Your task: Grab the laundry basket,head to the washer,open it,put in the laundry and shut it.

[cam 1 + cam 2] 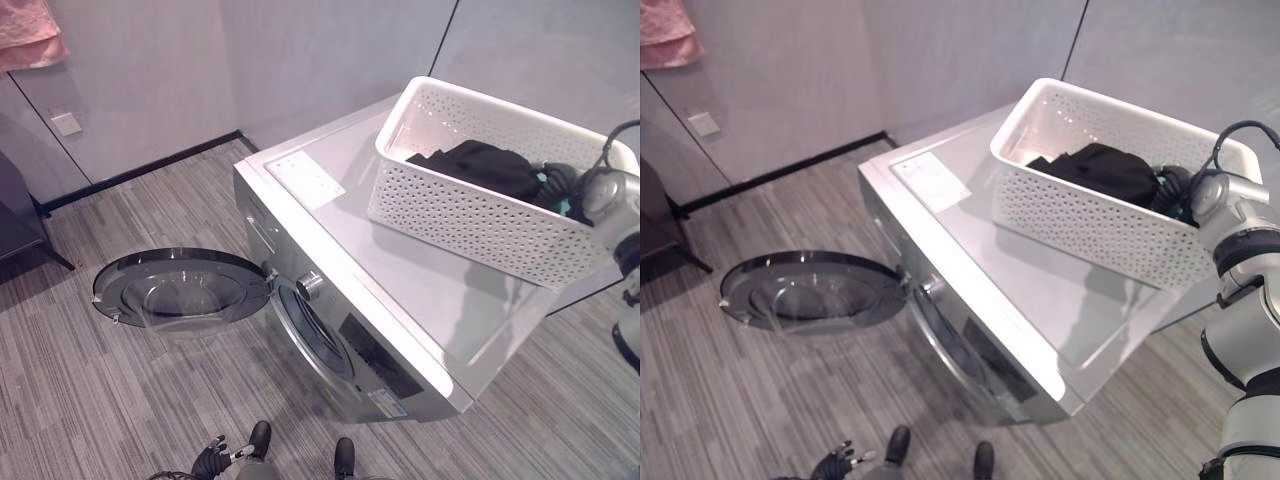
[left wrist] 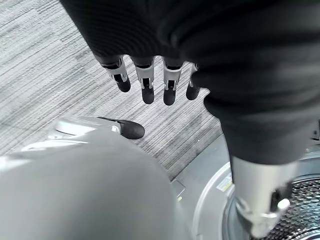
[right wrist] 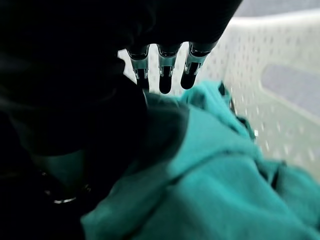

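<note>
The right hand reaches into the white laundry basket atop the washer, straight fingers over teal cloth, thumb hidden; left hand hangs relaxed, empty, beside the swung-open door.

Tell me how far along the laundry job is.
Done: white laundry basket sits on the washer; washer door hangs open. In hand: right robot hand is inside the basket over teal cloth. Left: loading the clothes, shutting the door.

silver-grey arm, dark-tipped silver fingers
</note>
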